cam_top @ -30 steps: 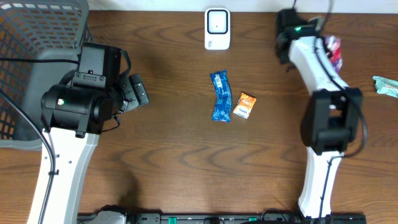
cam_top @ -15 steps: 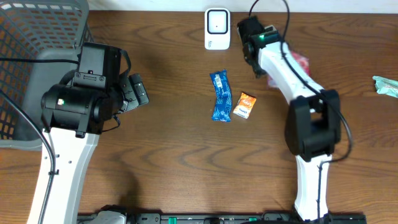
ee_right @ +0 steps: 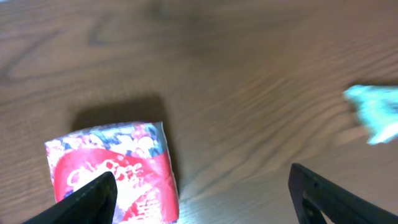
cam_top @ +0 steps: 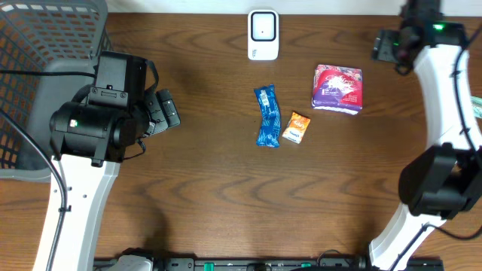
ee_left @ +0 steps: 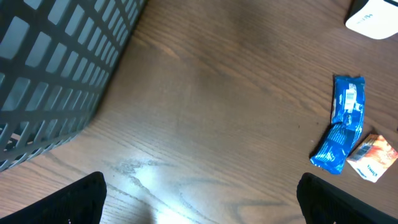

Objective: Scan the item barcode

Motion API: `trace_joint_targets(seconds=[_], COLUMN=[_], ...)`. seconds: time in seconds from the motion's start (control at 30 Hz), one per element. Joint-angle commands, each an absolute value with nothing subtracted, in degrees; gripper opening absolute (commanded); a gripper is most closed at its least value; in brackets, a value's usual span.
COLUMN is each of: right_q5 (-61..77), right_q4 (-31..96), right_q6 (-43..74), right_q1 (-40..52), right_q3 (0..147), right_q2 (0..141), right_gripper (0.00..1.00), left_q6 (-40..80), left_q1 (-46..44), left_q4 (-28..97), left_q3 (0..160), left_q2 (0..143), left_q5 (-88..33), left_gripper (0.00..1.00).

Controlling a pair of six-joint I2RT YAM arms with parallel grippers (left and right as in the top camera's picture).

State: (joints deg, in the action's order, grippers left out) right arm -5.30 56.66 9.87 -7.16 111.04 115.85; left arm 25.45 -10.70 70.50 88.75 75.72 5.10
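The white barcode scanner (cam_top: 263, 34) stands at the back middle of the table. A red and purple packet (cam_top: 337, 89) lies flat to its right, also low left in the right wrist view (ee_right: 112, 177). My right gripper (cam_top: 382, 47) hovers at the back right, beyond the packet, open with nothing between its fingers (ee_right: 205, 208). A blue packet (cam_top: 267, 117) and a small orange packet (cam_top: 297, 128) lie at the centre. My left gripper (cam_top: 167, 111) hangs open and empty over bare wood (ee_left: 202, 208), left of the blue packet (ee_left: 342, 124).
A grey mesh basket (cam_top: 38, 68) fills the back left corner, and its wall shows in the left wrist view (ee_left: 50, 74). A teal wrapper (cam_top: 474, 105) lies at the table's right edge, blurred in the right wrist view (ee_right: 373, 112).
The right arm carried the red and purple packet left towards the scanner, let it go on the table, and swung back to the far right with jaws open. The left arm stayed still.
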Motion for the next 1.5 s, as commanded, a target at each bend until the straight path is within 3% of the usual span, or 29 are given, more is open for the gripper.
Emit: trace_joint_targets(seconds=[0.0,0.57,0.7,0.9,1.03,1.13,1.27,1.47], right_q5=[14.2,27.4,26.4,21.7,26.3,30.7,31.8,31.9], right_q4=[57.3,56.5,57.9,54.5,52.2,51.0,50.5,50.5], right_q6=[9.1,9.2,9.2,9.3,9.4,10.4,12.9,16.8], right_q1=[-9.7,-10.1,-9.6,-8.8,-8.3,-7.0,-4.3,0.3], right_q3=[110.7,110.7,109.7,104.7,103.4,103.7,106.0,113.7], right_q2=[121.1,132.8,132.8,132.8,132.8,132.7,132.6,132.5], right_gripper=[0.81,0.82,0.7,0.62,0.28,0.11,0.01,0.01], left_q6=[25.1,25.1,25.1,25.1,25.1,25.1,25.1,25.1], left_q1=[-10.5,-10.5,-10.5,-10.5,-10.5,-10.5,-10.5,-10.5], left_q4=[70.7,70.7,70.7,70.7,70.7,70.7,70.7,70.7], left_q3=[89.1,89.1,89.1,89.1,89.1,89.1,89.1,89.1], left_q2=[75.3,75.3,75.3,75.3,75.3,75.3,75.3,75.3], left_q5=[6.1,6.1,6.1,6.1,6.1,6.1,6.1,6.1], left_gripper=[0.98,0.98,0.98,0.98,0.98,0.98,0.98,0.98])
